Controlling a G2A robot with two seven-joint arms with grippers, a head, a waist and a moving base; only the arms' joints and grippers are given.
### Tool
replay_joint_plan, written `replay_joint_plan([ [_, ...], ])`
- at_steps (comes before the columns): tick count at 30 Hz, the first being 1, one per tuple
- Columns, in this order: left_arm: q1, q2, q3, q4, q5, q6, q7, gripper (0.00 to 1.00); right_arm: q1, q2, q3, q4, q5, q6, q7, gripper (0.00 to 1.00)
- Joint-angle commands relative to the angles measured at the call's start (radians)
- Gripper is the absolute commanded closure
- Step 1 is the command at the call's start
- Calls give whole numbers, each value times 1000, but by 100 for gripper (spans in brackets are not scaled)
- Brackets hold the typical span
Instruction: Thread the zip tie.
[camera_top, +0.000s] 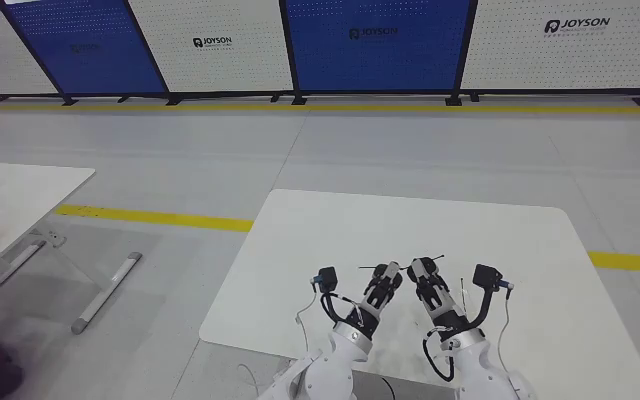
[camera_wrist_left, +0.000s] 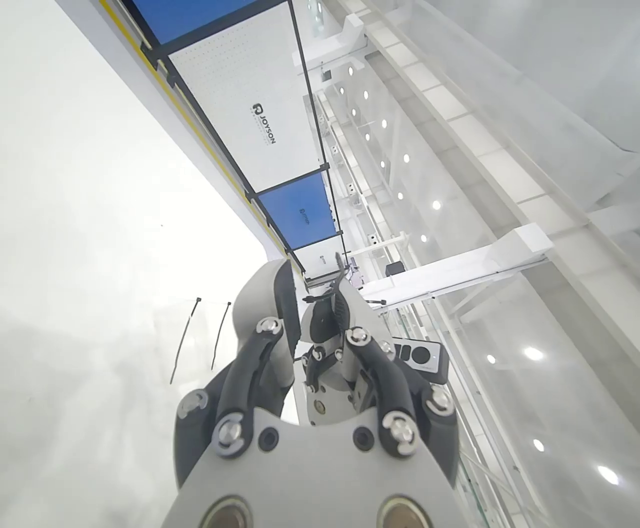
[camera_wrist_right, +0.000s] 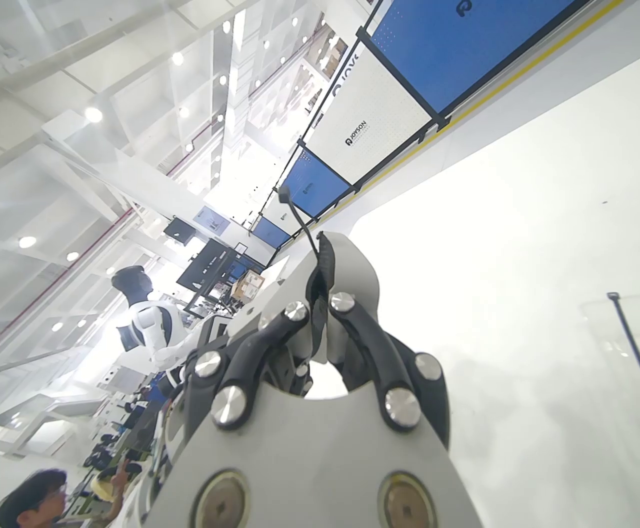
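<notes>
Off to the right of the left fingers (camera_wrist_left: 280, 305), two spare ties (camera_wrist_left: 182, 345) lie flat on the white surface (camera_top: 480, 230). They are side by side but not touching, with their heads lying the way the fingers point. To my eye they are set there to keep them out of the working gap. The left fingers tilt up off the surface, and a thin black strap (camera_wrist_left: 322, 294) crosses at their tips. From where I stand I cannot tell whether they are closed on it or merely beside it.

Just to the right, the right fingers (camera_wrist_right: 350, 270) are pressed together on the zip tie (camera_wrist_right: 301, 222). The band is pinched between the pads and the square head sticks out past the tips into free air. That hold makes sense to me. With the head clear of the pads and lifted off the surface, a tail can be fed through it from the left with nothing in the way. The two sets of fingers sit near each other, tips angled inward, so the gap to close looks small.

Right of the right fingers, one of the spare ties lies on the surface, well apart. Both arms work over the near strip, close to the near edge. Beyond the fingertips there is plenty of surface before the far edge, and room to either side.
</notes>
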Motion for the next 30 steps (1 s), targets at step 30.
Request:
replay_joint_plan([
  [30,14,-2,-4,-7,-2,-17,-31,100,1,-3,-11,8,7,-5,-2,100],
])
